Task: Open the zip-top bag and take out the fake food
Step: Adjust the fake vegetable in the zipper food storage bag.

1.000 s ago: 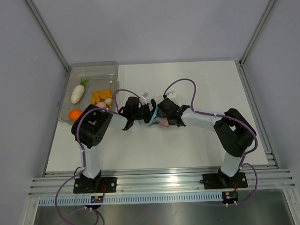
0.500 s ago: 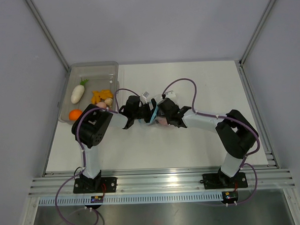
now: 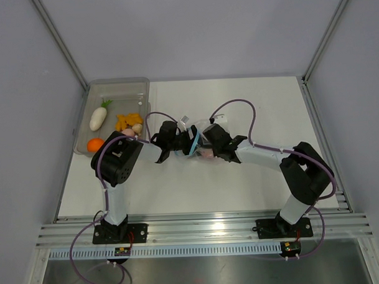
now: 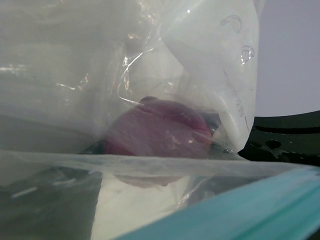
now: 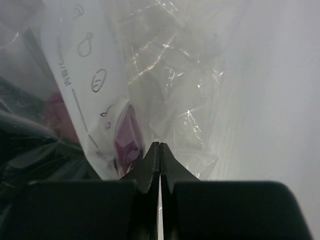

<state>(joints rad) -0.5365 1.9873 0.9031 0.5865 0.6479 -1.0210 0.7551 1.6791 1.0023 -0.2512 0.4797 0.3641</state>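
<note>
The clear zip-top bag [image 3: 194, 134] hangs between my two grippers at the table's middle, its light blue zip strip [image 4: 250, 207] close under the left wrist camera. A purple onion [image 4: 157, 132] of the fake food sits inside it and shows through the film [image 5: 127, 142]. My left gripper [image 3: 179, 140] is at the bag's mouth; plastic hides its fingers. My right gripper [image 5: 160, 144] has its fingers pressed together on the bag's crinkled film, on the bag's right side [image 3: 208, 140].
A smoky-grey tray [image 3: 113, 83] at the back left holds a white radish [image 3: 98, 118], orange-yellow pieces [image 3: 128, 120], a pale egg [image 3: 137, 127] and an orange ball [image 3: 95, 144]. Grey walls enclose the table on three sides.
My right arm's elbow has swung out to the right while its gripper has kept its hold and barely moved. The left arm has barely moved.
</note>
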